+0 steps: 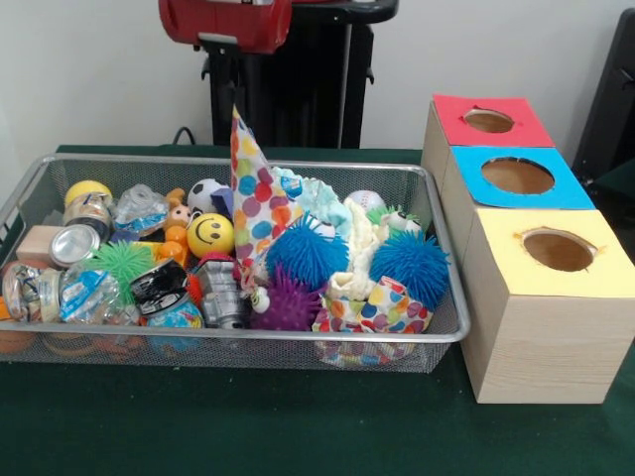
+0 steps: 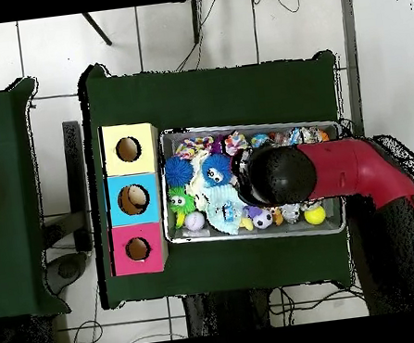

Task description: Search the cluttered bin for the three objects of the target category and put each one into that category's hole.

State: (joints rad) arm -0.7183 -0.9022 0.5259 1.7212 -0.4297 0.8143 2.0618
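My front camera sits low and close across the table (image 1: 298,426), facing the pedestal (image 1: 298,89) at 12 o'clock, with the bin (image 1: 228,337) filling most of the frame. My overhead camera hangs high and looks straight down, base at 6 o'clock. The 2 views share the bin (image 2: 328,127) and the wooden box (image 2: 158,152).

the red and black arm (image 2: 341,170) reaches sideways from its base, its round black head (image 2: 275,176) facing down.
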